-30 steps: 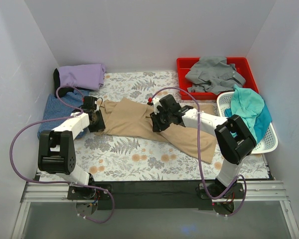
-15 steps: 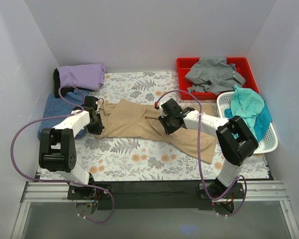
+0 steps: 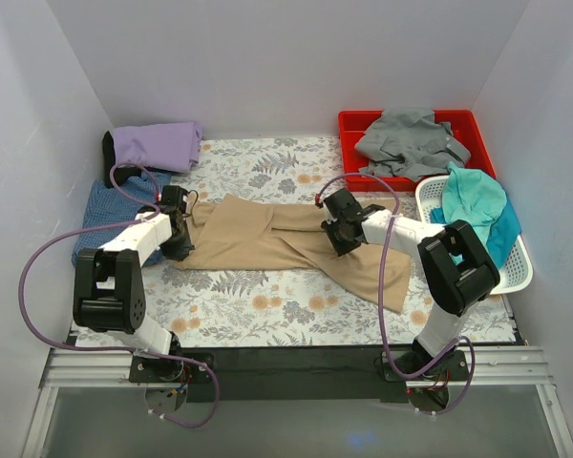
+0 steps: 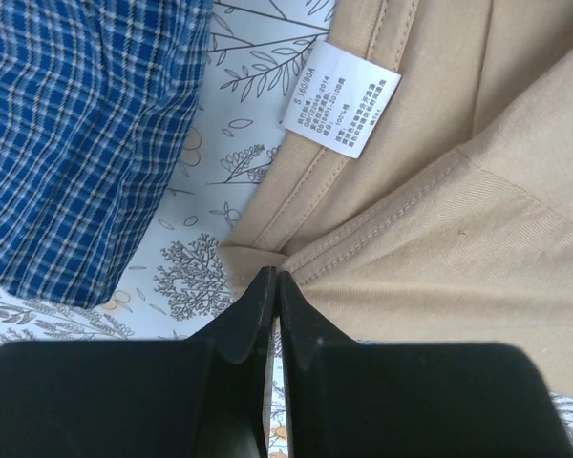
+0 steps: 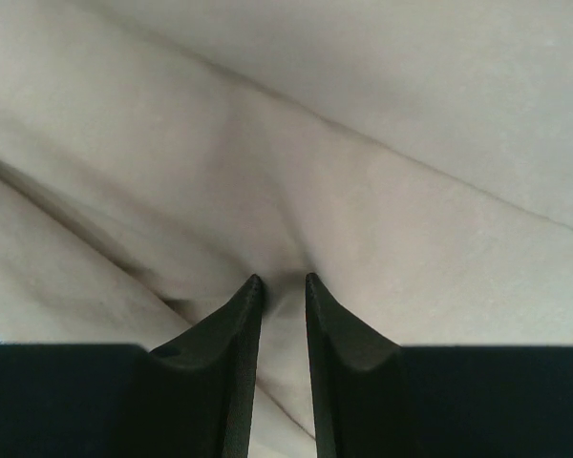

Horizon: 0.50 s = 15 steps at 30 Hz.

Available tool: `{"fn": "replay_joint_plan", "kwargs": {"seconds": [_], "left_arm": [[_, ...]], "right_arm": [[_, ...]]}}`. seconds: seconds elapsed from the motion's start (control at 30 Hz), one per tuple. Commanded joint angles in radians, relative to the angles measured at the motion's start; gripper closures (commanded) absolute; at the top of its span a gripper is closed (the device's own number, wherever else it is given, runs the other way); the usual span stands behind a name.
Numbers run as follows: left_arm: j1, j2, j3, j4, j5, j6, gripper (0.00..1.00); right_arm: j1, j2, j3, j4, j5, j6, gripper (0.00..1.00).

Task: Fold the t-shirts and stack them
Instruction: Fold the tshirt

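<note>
While clamping tan trousers [image 3: 258,239] mid-table, left gripper [image 4: 275,279] at hem corner, right gripper [image 5: 282,281] on crease, judged fold barely begun. Counted lavender t-shirt [image 3: 158,145], blue t-shirt [image 3: 100,215] seemingly folded by far-left corner; grey t-shirt [image 3: 411,138], teal t-shirt [image 3: 473,205] crumpled by far-right corner.

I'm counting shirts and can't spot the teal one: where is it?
In the top view, the teal t-shirt is draped over the white basket at the right edge of the table, next to the red bin.
</note>
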Motion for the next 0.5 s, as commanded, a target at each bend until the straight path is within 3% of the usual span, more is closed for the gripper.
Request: {"fn": "replay_joint_plan", "kwargs": {"seconds": [0.0, 0.2, 0.43, 0.47], "left_arm": [[0.005, -0.081, -0.017, 0.008, -0.067, 0.025, 1.0], [0.005, -0.147, -0.06, 0.038, -0.081, 0.042, 1.0], [0.005, -0.126, -0.051, 0.029, -0.084, 0.036, 1.0], [0.005, -0.124, -0.05, 0.031, -0.087, 0.035, 0.94]], "right_arm": [[-0.051, 0.038, -0.026, -0.028, 0.07, 0.002, 0.69], [-0.102, 0.076, 0.007, -0.034, 0.053, -0.021, 0.69], [-0.08, -0.025, 0.01, -0.057, -0.151, -0.031, 0.68], [-0.074, -0.043, 0.007, -0.061, -0.139, -0.023, 0.68]]}}
